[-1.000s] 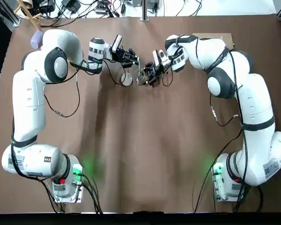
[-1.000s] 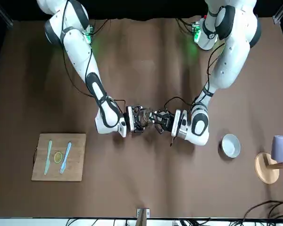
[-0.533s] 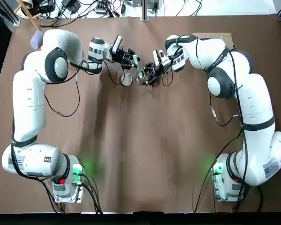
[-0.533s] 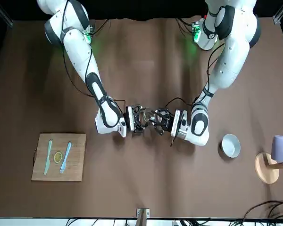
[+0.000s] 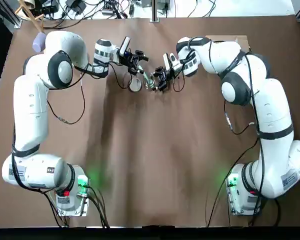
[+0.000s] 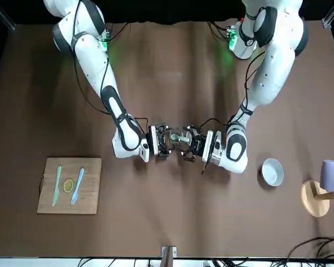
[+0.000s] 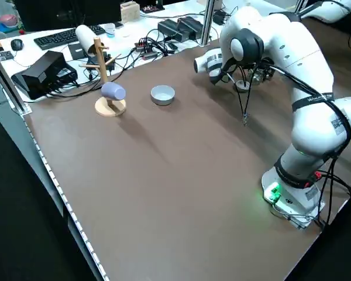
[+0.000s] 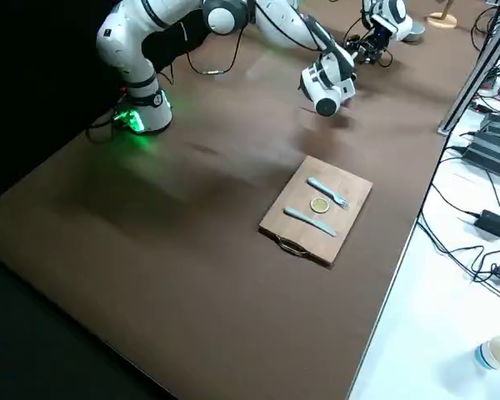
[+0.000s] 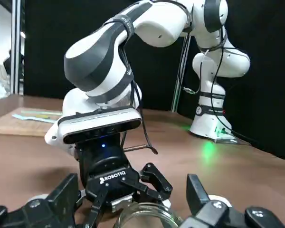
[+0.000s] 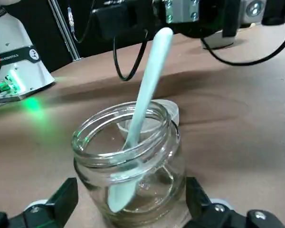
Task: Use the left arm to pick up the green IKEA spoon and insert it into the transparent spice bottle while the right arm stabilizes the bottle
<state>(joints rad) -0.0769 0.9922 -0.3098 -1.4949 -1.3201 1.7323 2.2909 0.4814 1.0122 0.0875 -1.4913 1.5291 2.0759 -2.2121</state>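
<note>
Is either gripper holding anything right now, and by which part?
The right gripper brackets the transparent spice bottle at its lower walls. The left gripper is open and holds nothing; the green IKEA spoon stands bowl-down in the bottle.

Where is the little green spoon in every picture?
Top: green IKEA spoon between the grippers.
Front: centre, in the jar.
Left side: hidden behind the arm.
Right side: too small to tell.
Left wrist: not seen.
Right wrist: standing in the transparent spice bottle.
Landmark: that bottle.
</note>
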